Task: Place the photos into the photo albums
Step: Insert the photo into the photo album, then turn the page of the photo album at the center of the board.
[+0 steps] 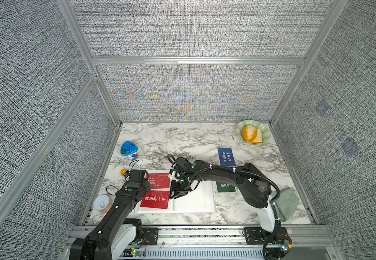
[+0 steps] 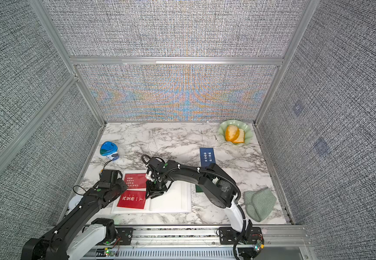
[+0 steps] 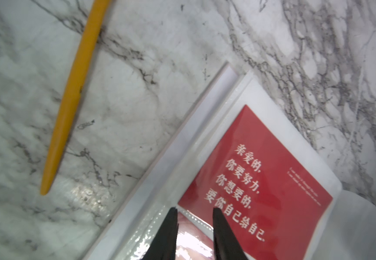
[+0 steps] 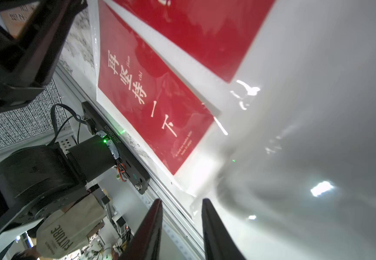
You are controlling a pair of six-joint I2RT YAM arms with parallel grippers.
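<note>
The photo album lies open and white at the table's front. Two red photos sit on its left page, one farther back and one nearer the front. On the marble at the back right lies a blue photo. A green photo is partly hidden under the right arm. My left gripper is open, low over the left page between the red photos. My right gripper is open above the album's middle fold, holding nothing.
A blue-lidded cup stands at the back left. A tin can is at the front left. A yellow stick lies left of the album. A green dish with food sits in the back right corner, and a green cloth lies front right.
</note>
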